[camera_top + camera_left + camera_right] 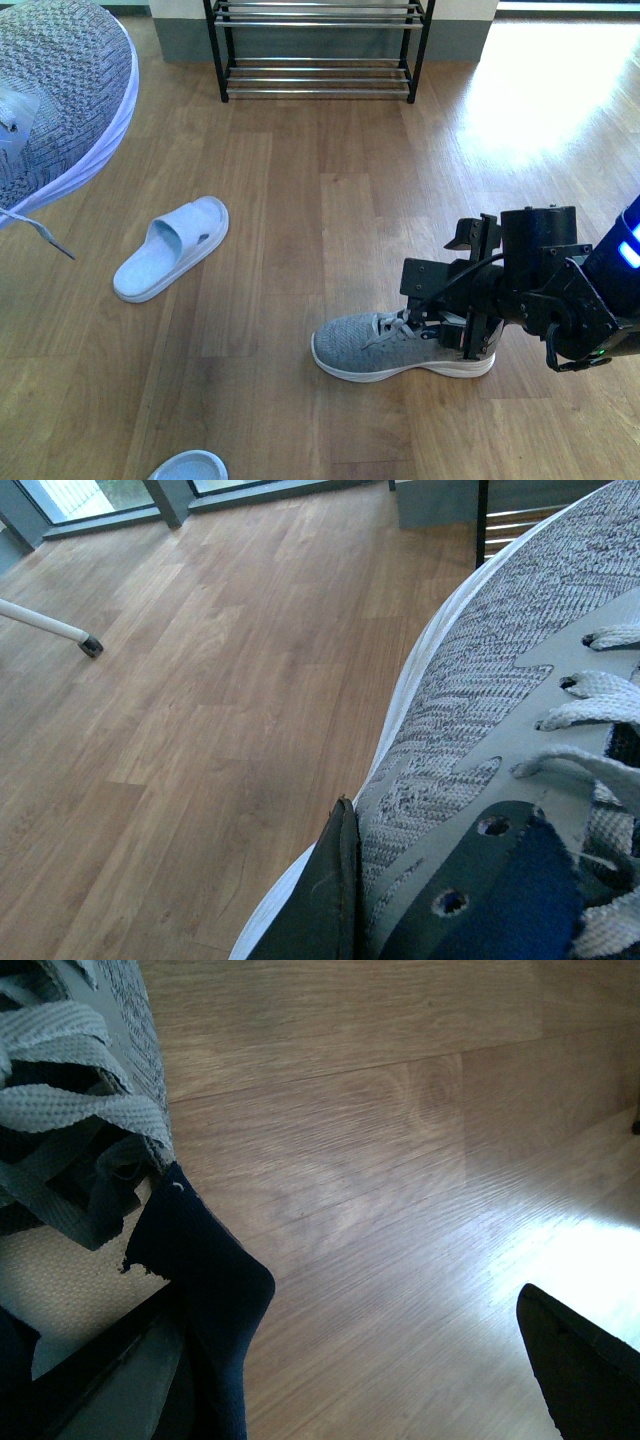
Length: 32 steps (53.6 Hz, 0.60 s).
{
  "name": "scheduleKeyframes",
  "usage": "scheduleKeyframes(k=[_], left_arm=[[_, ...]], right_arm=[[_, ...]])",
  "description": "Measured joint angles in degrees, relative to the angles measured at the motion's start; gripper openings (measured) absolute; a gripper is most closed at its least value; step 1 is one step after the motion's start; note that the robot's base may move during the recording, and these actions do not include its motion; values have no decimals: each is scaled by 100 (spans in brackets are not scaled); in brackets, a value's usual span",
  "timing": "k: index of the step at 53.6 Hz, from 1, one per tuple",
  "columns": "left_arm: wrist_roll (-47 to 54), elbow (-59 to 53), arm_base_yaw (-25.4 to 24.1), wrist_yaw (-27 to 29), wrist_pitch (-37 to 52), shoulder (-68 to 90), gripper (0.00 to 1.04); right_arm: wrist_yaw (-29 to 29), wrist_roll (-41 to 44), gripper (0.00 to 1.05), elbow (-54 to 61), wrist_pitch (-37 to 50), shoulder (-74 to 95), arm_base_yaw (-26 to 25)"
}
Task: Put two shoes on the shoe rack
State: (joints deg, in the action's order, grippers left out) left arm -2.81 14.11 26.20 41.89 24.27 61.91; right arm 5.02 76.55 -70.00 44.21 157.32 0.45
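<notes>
On the floor at front right we enter one grey sneaker, toe leftward, collar between our right gripper's parted jaws; left gripper clamps its mate aloft; shoe rack ahead.

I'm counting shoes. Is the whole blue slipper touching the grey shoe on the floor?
Apart. The front view shows bare floor between the whole blue slipper and the grey shoe.

The right arm reaches low over the floor. Its wrist is bent down, and the right gripper has its jaws spread wide: one finger is outside the floor sneaker's heel collar, the other inside. The left gripper clamps the raised sneaker, with a dark finger against its side.
</notes>
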Motion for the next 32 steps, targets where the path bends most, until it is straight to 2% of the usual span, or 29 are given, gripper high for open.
scheduleKeyframes(k=[5,10,23,32], left_arm=[[2,0,0,2,0,0,2],[0,0,0,2,0,0,2],[0,0,0,0,0,0,2],[0,0,0,2,0,0,2]], right_arm=[[17,-4,95,-151,-127,129,-37],[15,-50,84,-227,-127,243,-63],[-105,-315,30,-334,-369,295,-208],[-249,-531,5,-308,-319,299,-341]])
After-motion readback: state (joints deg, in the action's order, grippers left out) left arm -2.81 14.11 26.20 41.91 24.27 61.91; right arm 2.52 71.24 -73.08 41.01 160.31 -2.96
